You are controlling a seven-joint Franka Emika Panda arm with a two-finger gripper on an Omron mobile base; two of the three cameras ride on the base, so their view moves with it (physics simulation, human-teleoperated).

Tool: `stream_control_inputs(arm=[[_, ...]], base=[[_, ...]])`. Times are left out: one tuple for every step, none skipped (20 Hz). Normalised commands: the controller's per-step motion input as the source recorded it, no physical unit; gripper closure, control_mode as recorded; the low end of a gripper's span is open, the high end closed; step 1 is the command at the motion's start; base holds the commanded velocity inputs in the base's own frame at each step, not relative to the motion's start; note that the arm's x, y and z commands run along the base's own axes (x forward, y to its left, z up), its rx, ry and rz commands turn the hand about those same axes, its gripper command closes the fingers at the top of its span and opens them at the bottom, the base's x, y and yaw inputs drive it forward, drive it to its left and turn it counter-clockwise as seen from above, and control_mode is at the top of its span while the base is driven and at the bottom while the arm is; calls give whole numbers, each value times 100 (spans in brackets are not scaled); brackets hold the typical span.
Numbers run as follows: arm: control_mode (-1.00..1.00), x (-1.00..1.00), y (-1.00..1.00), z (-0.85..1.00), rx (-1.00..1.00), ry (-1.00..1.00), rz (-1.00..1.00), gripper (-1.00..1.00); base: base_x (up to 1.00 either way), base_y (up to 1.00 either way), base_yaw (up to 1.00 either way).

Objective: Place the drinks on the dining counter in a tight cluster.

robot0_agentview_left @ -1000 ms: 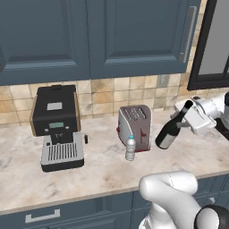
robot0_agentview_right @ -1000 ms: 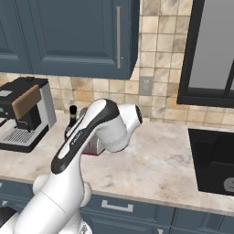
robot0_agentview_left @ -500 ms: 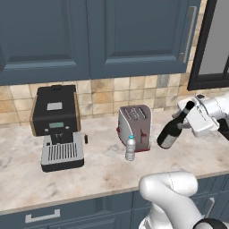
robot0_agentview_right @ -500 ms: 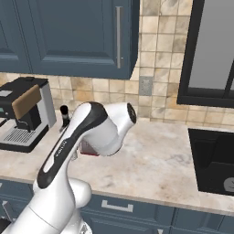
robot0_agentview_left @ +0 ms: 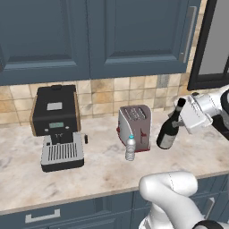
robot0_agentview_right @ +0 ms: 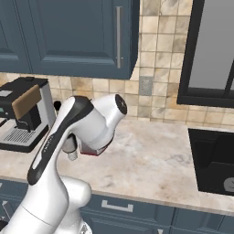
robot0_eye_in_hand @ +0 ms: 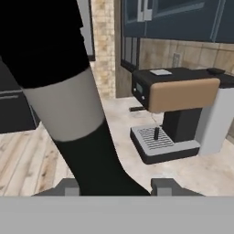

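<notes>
At the right of the left base view, the end effector (robot0_agentview_left: 182,117) is clenched around the neck of the slim dark glass wine bottle (robot0_agentview_left: 170,129), which leans, its cap up and to the right, its base close over the beige marbled bench (robot0_agentview_left: 103,170); whether the base touches the stone cannot be told. In the hand view the same bottle (robot0_eye_in_hand: 77,123) runs from the upper left down between the two fingertips (robot0_eye_in_hand: 164,186), label and shoulder very near the lens.

The grip sits low on a narrow neck, with the heavy body hanging below. My worry is that a quick swing or turn of the base would make the body pendulum, twisting the glass in the pads until it slips out.

Just left of it in the left base view stands the silver and red toaster (robot0_agentview_left: 135,127), and in front of that the small clear plastic water bottle with a blue cap (robot0_agentview_left: 130,148). A leftward sweep at this height would likely clip the toaster or topple the light water bottle, which would then roll.

The black and silver coffee machine with a tan side panel (robot0_agentview_left: 57,126) stands well apart at the left. This tiled-wall bench is not the island, so a long carry probably lies ahead, and every extra moment of transport tests that neck hold.
</notes>
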Motion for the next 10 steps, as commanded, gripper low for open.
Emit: stream_control_inputs(arm=[[-100, 0, 0, 19, 0, 15, 0, 100], [-100, 0, 0, 14, 0, 15, 0, 100], [-100, 0, 0, 9, 0, 15, 0, 100], [-100, 0, 0, 1, 0, 14, 0, 100], [-100, 1, 0, 0, 0, 15, 0, 100], [-100, 1, 0, 0, 0, 13, 0, 100], [-100, 1, 0, 0, 0, 10, 0, 100], [-100, 0, 0, 0, 0, 10, 0, 100], [-100, 0, 0, 0, 0, 7, 0, 100], [-100, 0, 0, 0, 0, 3, 0, 100]], base=[[0, 0, 0], [0, 0, 0], [0, 0, 0], [0, 0, 0], [0, 0, 0], [0, 0, 0], [0, 0, 0], [0, 0, 0], [0, 0, 0], [0, 0, 0]])
